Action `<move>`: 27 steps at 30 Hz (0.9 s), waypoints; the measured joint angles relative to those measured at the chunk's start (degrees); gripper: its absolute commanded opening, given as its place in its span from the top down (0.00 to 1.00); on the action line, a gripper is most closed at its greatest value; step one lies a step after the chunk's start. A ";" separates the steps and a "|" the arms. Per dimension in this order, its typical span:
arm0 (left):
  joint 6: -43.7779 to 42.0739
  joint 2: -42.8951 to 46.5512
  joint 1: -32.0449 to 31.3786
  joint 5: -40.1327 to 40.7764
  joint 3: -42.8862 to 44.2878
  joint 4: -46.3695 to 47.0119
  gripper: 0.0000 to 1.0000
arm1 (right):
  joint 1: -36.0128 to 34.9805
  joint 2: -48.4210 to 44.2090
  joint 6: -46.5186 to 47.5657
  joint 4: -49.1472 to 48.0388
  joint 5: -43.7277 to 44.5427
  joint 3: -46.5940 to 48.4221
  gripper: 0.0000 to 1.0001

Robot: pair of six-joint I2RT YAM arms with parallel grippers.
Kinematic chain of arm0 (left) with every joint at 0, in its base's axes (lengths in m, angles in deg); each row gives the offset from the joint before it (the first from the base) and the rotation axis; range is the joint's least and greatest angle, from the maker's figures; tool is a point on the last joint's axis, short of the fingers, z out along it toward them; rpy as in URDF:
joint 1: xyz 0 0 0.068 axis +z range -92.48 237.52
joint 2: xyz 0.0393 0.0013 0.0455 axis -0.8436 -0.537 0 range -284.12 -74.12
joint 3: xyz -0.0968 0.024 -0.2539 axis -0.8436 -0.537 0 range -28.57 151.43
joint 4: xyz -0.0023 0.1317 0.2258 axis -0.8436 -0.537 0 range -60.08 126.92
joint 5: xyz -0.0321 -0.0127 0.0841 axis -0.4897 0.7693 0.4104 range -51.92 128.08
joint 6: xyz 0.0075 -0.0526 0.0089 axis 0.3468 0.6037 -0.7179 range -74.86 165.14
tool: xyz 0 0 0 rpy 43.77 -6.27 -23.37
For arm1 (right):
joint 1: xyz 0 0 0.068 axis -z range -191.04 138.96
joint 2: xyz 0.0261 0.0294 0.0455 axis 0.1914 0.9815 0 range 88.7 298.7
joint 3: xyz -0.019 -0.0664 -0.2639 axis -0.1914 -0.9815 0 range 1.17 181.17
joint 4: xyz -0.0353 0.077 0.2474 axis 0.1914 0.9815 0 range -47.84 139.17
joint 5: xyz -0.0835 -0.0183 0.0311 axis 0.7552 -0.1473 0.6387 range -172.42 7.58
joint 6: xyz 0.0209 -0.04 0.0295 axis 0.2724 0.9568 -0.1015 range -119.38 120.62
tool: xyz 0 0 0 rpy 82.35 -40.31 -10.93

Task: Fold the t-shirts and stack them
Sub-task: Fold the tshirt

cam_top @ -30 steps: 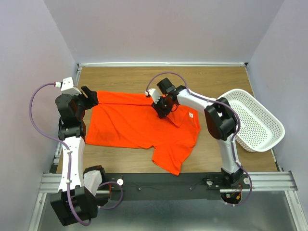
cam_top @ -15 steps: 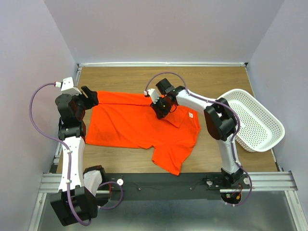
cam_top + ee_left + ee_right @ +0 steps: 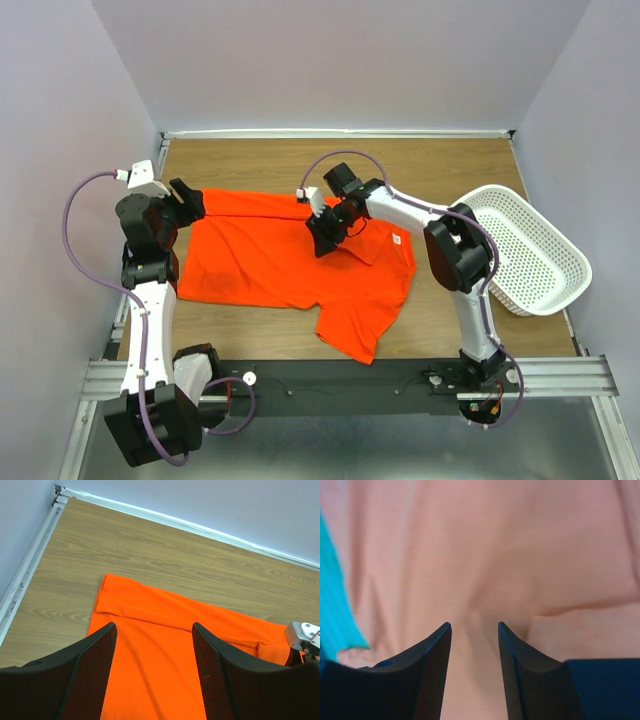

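One bright orange t-shirt [image 3: 270,265] lies spread on the wooden table, its right part folded over, with a small white label [image 3: 398,238] showing. My left gripper [image 3: 192,200] is open and empty, held above the shirt's far left corner; in the left wrist view [image 3: 153,627] the orange cloth [image 3: 160,605] shows between its fingers. My right gripper [image 3: 318,240] is down on the shirt's upper middle. In the right wrist view [image 3: 474,625] its jaws stand a little apart, right against the cloth [image 3: 485,555], which looks washed-out pink, with a small ridge of cloth between them.
A white perforated plastic basket [image 3: 525,250] stands tilted at the table's right edge. Bare wood [image 3: 400,165] lies behind the shirt up to the back wall. A metal rail [image 3: 30,565] runs along the table's left edge.
My right gripper has moved a little left and toward the near edge over the shirt. The left arm and the shirt's outline have not changed.
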 measured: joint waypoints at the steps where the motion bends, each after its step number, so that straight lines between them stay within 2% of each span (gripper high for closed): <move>1: 0.00 -0.17 0.00 0.00 0.00 -0.02 0.28 | -0.02 0.00 0.02 0.07 -1.14 0.00 0.50; 6: 1.88 -3.21 -0.09 -0.70 -0.02 0.00 0.29 | -0.04 -4.24 0.87 0.52 -2.32 -2.03 0.50; 8: 4.22 -5.44 0.02 -1.86 -0.61 -0.42 0.33 | -0.02 -9.05 2.29 0.31 -1.62 -5.16 0.49; 9: 5.70 -6.75 0.20 -2.71 -1.14 -0.94 0.39 | -0.02 -11.96 3.28 0.28 -1.36 -6.97 0.48; 11: 8.07 -9.16 0.63 -4.26 -2.58 -2.43 0.39 | -0.02 -19.85 6.64 -0.09 -1.42 -13.22 0.46; 12: 9.75 -10.27 0.83 -4.83 -3.39 -3.74 0.39 | 0.00 -24.72 8.59 -0.15 -2.71 -16.81 0.36; 14: 12.68 -12.09 0.98 -4.94 -4.81 -7.08 0.39 | 0.02 -33.73 14.67 -1.14 -6.23 -24.65 0.27; 15: 13.97 -12.50 1.01 -4.87 -5.09 -9.70 0.37 | 0.00 -37.07 17.88 -1.05 -8.09 -28.02 0.16; 16: 14.71 -12.55 1.05 -4.83 -5.09 -11.30 0.36 | -0.11 -41.24 21.92 -0.68 -10.08 -32.72 0.13; 21: 16.15 -10.97 1.14 -4.17 -4.83 -16.57 0.31 | -0.70 -48.43 36.24 1.05 -12.70 -46.80 0.12; 24: 16.15 -9.55 1.22 -3.37 -5.03 -18.88 0.30 | -0.76 -49.66 41.09 1.51 -12.70 -49.11 0.13; 27: 17.53 -9.14 1.38 -2.58 -6.34 -20.59 0.30 | -1.05 -52.81 44.54 1.60 -12.76 -50.14 0.22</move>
